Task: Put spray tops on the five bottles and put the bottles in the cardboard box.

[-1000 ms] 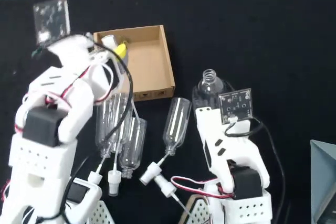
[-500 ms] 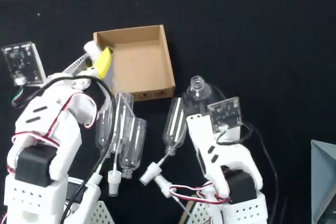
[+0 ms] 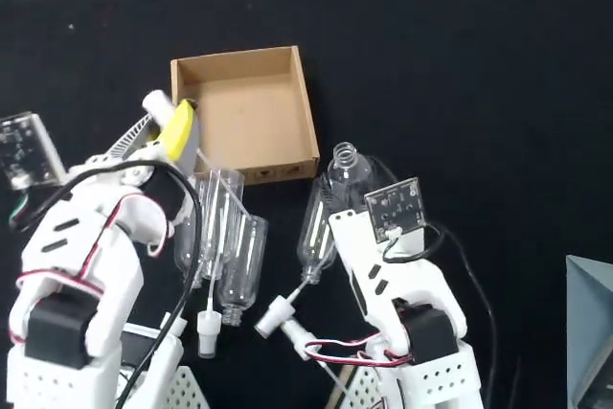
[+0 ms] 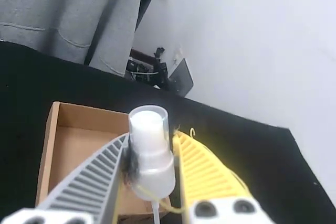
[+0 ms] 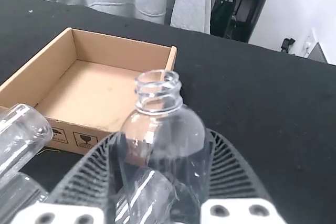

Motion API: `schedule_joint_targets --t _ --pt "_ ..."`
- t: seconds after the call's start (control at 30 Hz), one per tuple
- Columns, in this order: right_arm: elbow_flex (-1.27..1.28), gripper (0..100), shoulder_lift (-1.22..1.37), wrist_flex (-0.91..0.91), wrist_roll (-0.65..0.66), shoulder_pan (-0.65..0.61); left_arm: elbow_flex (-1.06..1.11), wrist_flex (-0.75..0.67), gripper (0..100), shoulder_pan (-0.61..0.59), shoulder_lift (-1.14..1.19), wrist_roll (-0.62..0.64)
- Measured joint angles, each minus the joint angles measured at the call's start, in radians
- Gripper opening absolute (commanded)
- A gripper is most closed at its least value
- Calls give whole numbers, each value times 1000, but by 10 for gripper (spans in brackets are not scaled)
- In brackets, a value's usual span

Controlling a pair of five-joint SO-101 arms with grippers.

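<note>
Bottle (image 3: 347,168) upright mid-tabletop, clamped in right end effector (image 3: 338,193), just beside cardboard box (image 3: 251,107); left wrist view: left end effector (image 4: 152,140) clamped on spray top (image 4: 151,156); right wrist view: neck (image 5: 157,85) open and upright; best to centre the top squarely over it before lowering.

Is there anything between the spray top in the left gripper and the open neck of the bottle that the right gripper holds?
Nothing visible blocks it. The spray top and the bottle are both held up. The cardboard box lies between them in the high view, but low on the table.
</note>
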Motion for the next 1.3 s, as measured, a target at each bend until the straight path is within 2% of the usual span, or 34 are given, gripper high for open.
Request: schedule_joint_targets --t 0.1,0.33,0.5,0.7,0.97,1.3 --pt "2 85 0 0 0 -3 0 0 28 -15 -35 0" --pt "35 85 0 0 2 -104 0 0 28 -87 -75 48" --pt "37 85 0 0 0 -149 0 -2 28 -91 -77 54" --pt "57 85 0 0 2 -218 52 -72 28 -92 -80 55" --pt "83 85 0 0 72 -221 77 -110 28 -92 -77 55" --pt "83 85 0 0 77 -221 77 -146 29 -91 -77 83"
